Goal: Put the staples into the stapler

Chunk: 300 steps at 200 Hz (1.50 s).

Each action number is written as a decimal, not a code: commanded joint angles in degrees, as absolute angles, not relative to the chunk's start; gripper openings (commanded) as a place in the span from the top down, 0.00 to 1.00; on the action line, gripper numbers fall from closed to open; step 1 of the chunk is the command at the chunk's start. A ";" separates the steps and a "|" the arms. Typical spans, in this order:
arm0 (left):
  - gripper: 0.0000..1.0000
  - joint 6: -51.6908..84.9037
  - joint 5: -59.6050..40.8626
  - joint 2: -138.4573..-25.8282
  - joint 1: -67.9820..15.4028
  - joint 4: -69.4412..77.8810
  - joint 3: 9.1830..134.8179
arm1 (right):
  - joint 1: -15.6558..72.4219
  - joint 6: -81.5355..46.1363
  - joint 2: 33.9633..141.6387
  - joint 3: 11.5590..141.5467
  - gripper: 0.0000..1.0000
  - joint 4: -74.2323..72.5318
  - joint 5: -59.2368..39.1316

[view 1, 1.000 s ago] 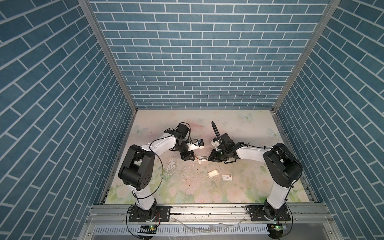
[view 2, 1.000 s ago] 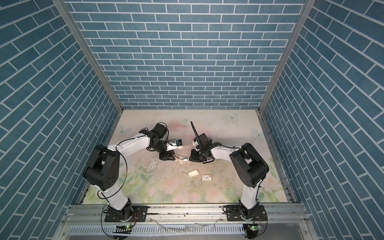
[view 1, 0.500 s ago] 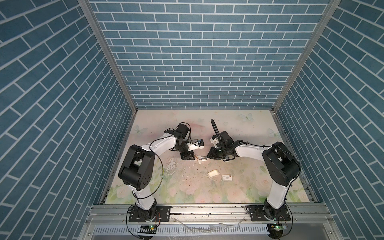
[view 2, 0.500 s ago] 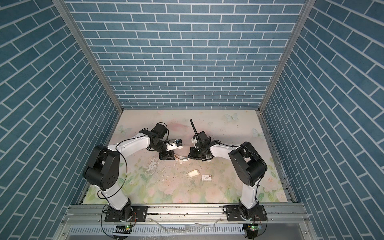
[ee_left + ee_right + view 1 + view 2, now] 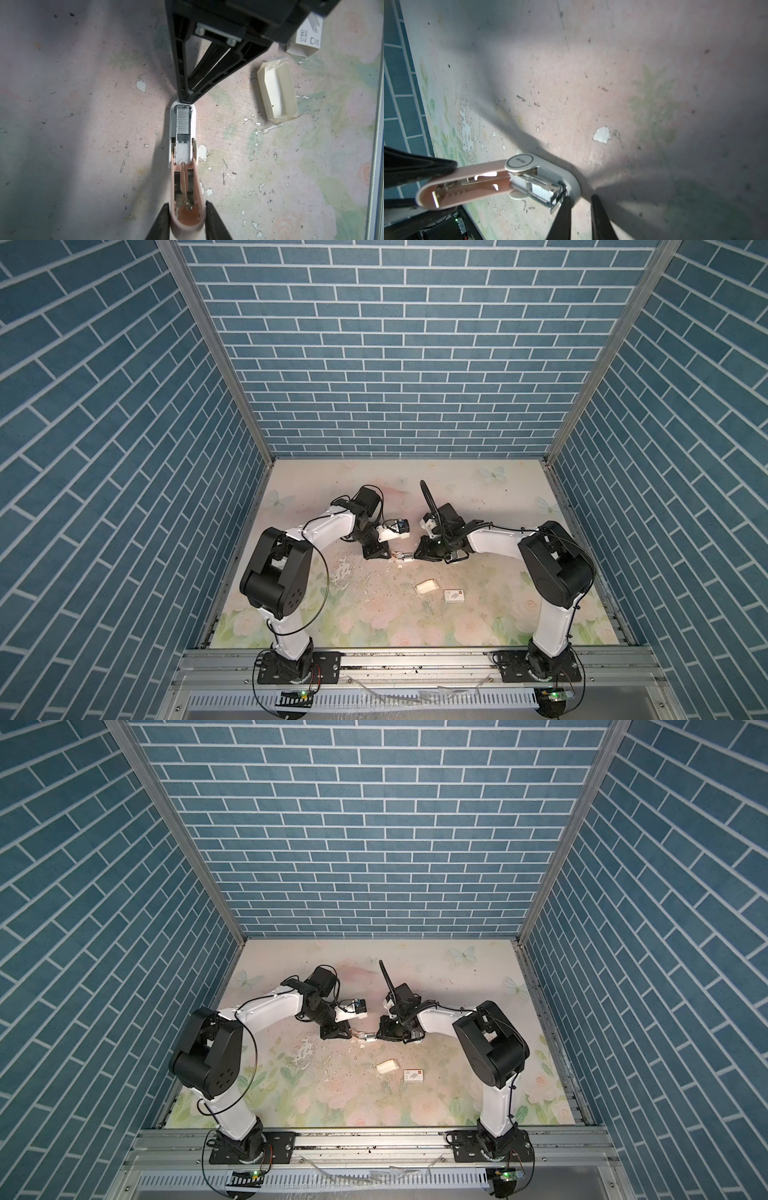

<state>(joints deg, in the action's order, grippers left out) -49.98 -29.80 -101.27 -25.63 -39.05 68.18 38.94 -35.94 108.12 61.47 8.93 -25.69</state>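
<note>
The stapler [image 5: 405,558] [image 5: 368,1038] lies swung open on the mat between both arms. My left gripper [image 5: 187,204] is shut on the pink lid [image 5: 185,187], a finger [image 5: 164,220] pressing each side. The staples [image 5: 184,120] [image 5: 542,190], a silvery strip, sit in the metal magazine of the white base [image 5: 571,180]. My right gripper [image 5: 580,197] stands at the base's front end with a narrow gap between its fingers and nothing in it; one finger [image 5: 562,216] touches the magazine's front. In both top views the left gripper [image 5: 391,558] and right gripper [image 5: 417,558] meet at the stapler.
A white staple box [image 5: 454,595] [image 5: 305,39] with a red mark and a cream paper tray [image 5: 427,586] [image 5: 276,91] lie nearer the front. Loose single staples [image 5: 225,163] and paint chips dot the floral mat. Blue brick walls [image 5: 232,472] enclose the sides and back.
My left jaws have closed onto the pink lid. The right gripper has edged slightly toward the stapler's front; the box and tray have not moved.
</note>
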 commanded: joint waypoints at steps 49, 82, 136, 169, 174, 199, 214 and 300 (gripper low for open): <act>0.77 -50.27 -29.88 -102.63 -26.93 -40.23 69.85 | 38.67 -34.10 109.69 63.33 0.80 12.37 -25.49; 0.80 -49.36 -29.49 -102.82 -27.43 -39.73 69.96 | 38.70 -33.97 110.04 63.20 0.81 12.61 -25.58; 0.83 -49.05 -27.47 -103.31 -29.00 -39.75 70.29 | 38.65 -33.98 110.56 62.90 0.84 12.63 -26.02; 0.83 -48.22 -27.09 -103.36 -29.70 -39.39 70.80 | 38.72 -34.19 110.83 62.27 0.86 11.43 -26.44; 0.84 -48.08 -27.14 -103.38 -29.71 -39.38 70.96 | 38.67 -34.27 110.96 62.27 0.86 11.35 -26.53; 0.84 -47.37 -27.42 -104.03 -29.78 -39.45 71.78 | 38.67 -34.37 111.31 62.06 0.89 10.91 -27.15; 0.84 -47.12 -27.43 -104.37 -29.79 -39.64 72.20 | 38.67 -34.37 111.36 61.99 0.90 10.76 -27.38; 0.85 -46.23 -27.00 -105.82 -31.28 -39.85 73.73 | 38.78 -35.04 111.88 60.91 0.94 8.82 -28.39</act>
<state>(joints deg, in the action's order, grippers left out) -46.89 -26.65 -103.53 -29.63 -40.95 73.12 37.91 -35.57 108.92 62.30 9.04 -27.27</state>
